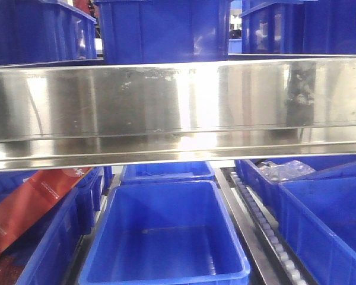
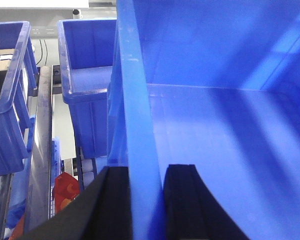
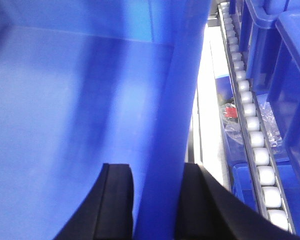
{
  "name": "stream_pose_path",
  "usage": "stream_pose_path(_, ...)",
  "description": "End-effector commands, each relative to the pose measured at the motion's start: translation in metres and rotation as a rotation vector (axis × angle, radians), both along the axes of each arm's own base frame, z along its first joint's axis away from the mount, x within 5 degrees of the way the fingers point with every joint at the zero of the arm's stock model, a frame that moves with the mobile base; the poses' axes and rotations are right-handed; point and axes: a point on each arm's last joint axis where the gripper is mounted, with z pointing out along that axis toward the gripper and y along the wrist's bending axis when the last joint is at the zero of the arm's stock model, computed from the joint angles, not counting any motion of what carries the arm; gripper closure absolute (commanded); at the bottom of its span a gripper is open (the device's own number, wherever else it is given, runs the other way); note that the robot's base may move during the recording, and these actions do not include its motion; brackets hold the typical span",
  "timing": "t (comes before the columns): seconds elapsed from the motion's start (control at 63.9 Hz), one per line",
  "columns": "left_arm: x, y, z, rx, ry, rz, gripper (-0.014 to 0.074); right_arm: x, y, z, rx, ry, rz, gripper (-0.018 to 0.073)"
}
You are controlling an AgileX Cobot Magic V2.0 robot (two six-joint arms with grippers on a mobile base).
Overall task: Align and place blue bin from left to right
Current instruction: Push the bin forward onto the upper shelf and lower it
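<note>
**Both pincers clamp opposite walls of the blue bin**

The left gripper (image 2: 147,200) pinches one side wall of the blue bin (image 2: 135,100), with one black finger inside and one outside. The right gripper (image 3: 157,205) grips the opposite wall the same way, so the bin's empty hollow lies between them. The plastic looks smooth, glossy and thin-walled, so the arms should probably travel level and together to avoid slip or twist. A white roller track (image 3: 250,115) runs outboard of the right gripper, and a neighbouring crate (image 2: 85,80) stands outboard of the left.
</note>
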Motion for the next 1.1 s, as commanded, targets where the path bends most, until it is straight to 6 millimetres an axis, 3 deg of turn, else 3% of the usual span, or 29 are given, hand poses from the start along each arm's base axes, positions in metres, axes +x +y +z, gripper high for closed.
stream_pose_path(0.0, -0.0086, 0.0055, 0.0256, -0.007, -0.166, -0.003, 0.0707, -0.0094, -0.0014, 0.0225, -0.009, -0.131, 0.016, 0.0713)
stream_pose_path(1.08, -0.0086, 0.0055, 0.0256, -0.007, -0.166, -0.003, 0.0707, -0.0094, -0.0014, 0.0225, -0.009, -0.131, 0.016, 0.0713)
